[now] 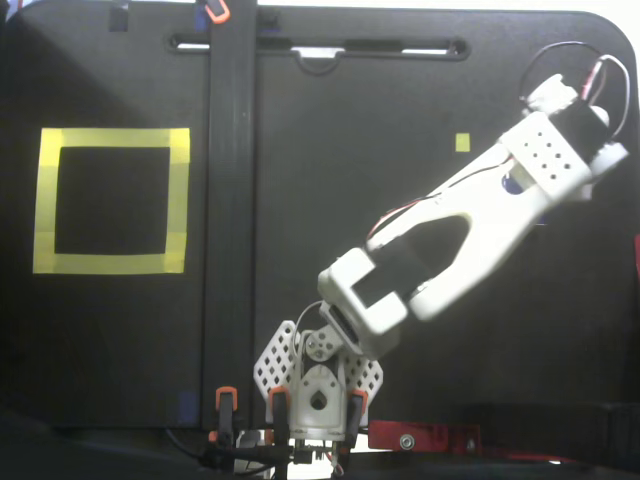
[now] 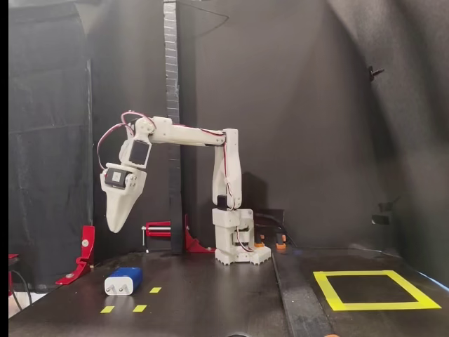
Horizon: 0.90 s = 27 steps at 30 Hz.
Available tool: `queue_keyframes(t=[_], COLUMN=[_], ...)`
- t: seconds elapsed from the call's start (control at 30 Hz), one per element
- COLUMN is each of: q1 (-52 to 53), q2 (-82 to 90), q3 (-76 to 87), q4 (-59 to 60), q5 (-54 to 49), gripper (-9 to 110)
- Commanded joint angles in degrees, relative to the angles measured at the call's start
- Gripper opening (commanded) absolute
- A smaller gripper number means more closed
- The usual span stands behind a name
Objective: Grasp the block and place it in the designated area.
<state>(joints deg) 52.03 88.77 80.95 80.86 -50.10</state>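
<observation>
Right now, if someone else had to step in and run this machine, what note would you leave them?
Gripper: empty, jaws look closed, pointing down above the block, not touching it.
Block: lying on the black table near the small yellow tape marks; hidden under the arm in the top-down fixed view.
Designated area: the yellow square, empty, on the far side of the base.
Done: approach only.
Left: open, lower, grasp, carry over, release.

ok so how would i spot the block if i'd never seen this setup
In the side-on fixed view, look at the black table's left front corner, below the gripper. The block lies by three tiny yellow tape squares; it alone is boxy, blue with a white end.
</observation>
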Motion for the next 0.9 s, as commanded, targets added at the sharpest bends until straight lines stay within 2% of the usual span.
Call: queue_keyframes(t=[0.0, 0.7, 0.8, 0.87], q1=[0.7, 3.0, 3.1, 3.0], q2=[-2.0, -4.1, -4.1, -4.1], q3=[-5.7, -6.8, -6.8, -6.8], q4=[2.5, 1.8, 1.7, 2.0], q5=[-1.3, -2.3, -8.6, -16.3], gripper=[0, 0, 0, 0])
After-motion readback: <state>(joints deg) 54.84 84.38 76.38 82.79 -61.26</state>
